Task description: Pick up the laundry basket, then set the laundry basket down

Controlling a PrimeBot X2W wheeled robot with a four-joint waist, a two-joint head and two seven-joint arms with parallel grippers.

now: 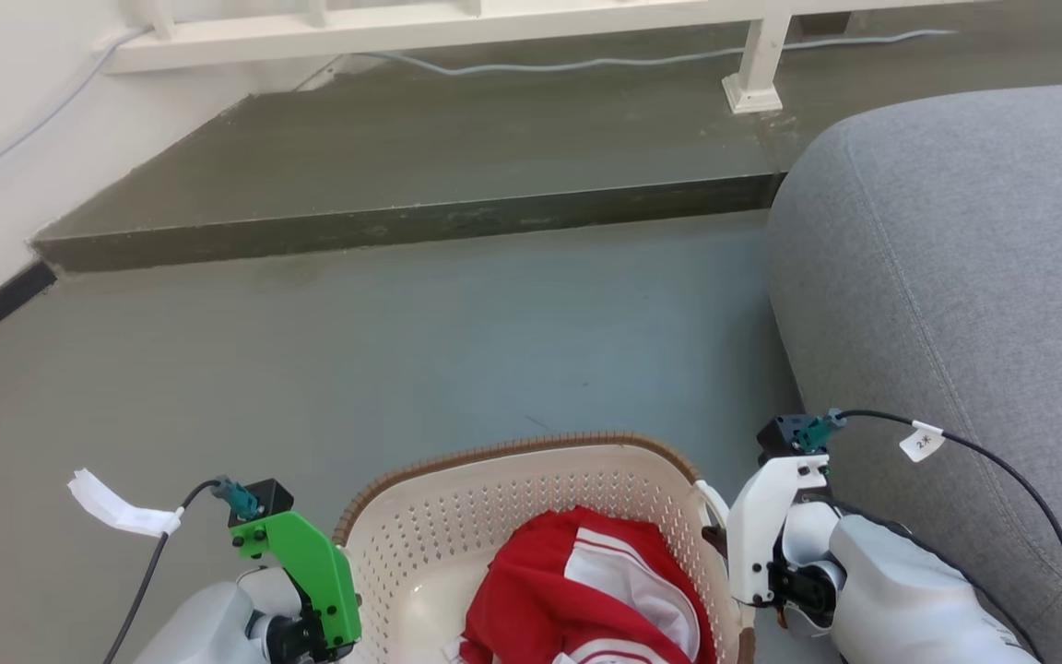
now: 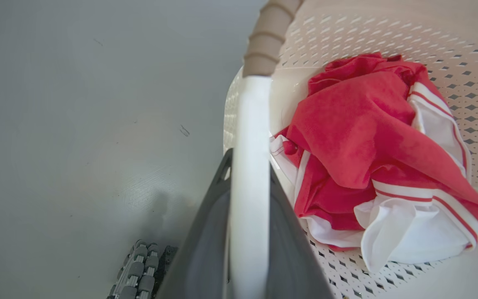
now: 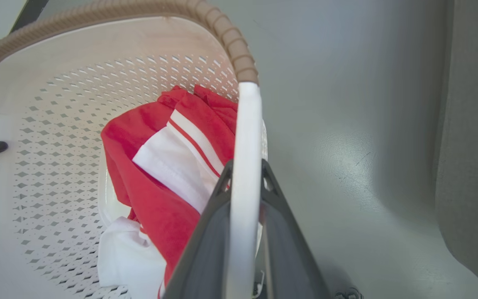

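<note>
The laundry basket (image 1: 494, 503), cream-white and perforated with a brown woven-look rim, sits low in the middle of the head view with a red and white garment (image 1: 586, 590) inside. My left gripper (image 2: 249, 162) is shut on its white left handle (image 2: 249, 116), one dark finger on each side. On the opposite side my right gripper (image 3: 245, 172) is shut on the white right handle (image 3: 247, 124). Whether the basket's base touches the floor is hidden.
A grey sofa (image 1: 955, 277) stands close on the right, beside my right arm. Ahead lies open grey floor (image 1: 402, 341), then a raised dark step (image 1: 448, 157) with a white frame leg (image 1: 757, 78) and a cable. A wall is at the left.
</note>
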